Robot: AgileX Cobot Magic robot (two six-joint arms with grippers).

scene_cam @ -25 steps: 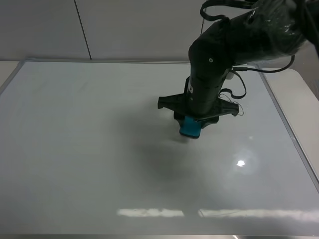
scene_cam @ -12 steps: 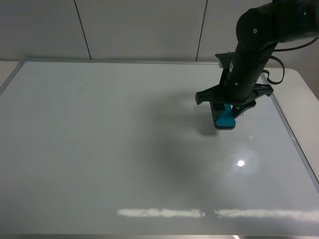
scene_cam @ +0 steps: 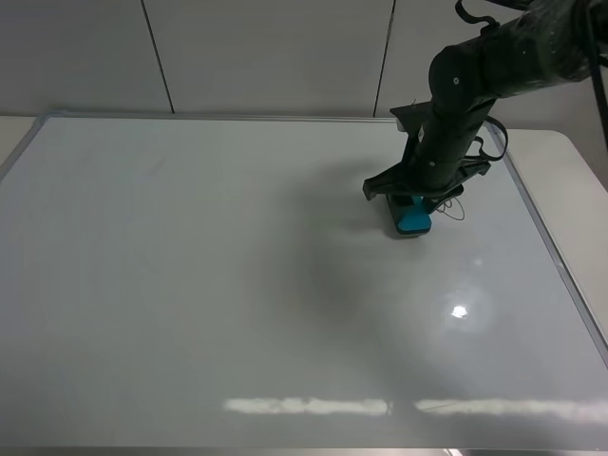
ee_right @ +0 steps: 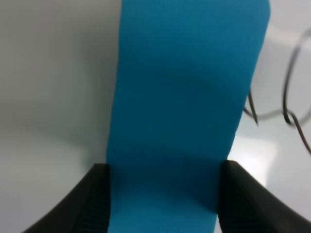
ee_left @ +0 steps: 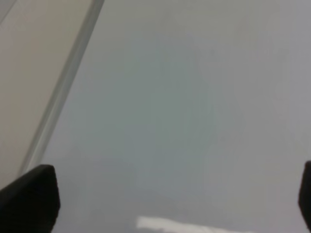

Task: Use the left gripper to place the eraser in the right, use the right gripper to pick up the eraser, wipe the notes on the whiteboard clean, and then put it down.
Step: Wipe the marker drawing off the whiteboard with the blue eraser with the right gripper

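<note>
My right end effector (scene_cam: 414, 201) clamps the teal eraser (scene_cam: 414, 221) on the whiteboard (scene_cam: 190, 285) near its far right edge, so I'd press it flat and sweep across the notes (scene_cam: 455, 206) just beside it.

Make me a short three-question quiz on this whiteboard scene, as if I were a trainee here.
1. True or false: the right pincer is shut on the eraser.
2. What lies on the whiteboard close beside the eraser? A) scribbled black notes B) a red pen C) a cup
3. Fill the gap: the left pincer has its jaws ____ and holds nothing.

Key: 1 true; 2 A; 3 open.
</note>
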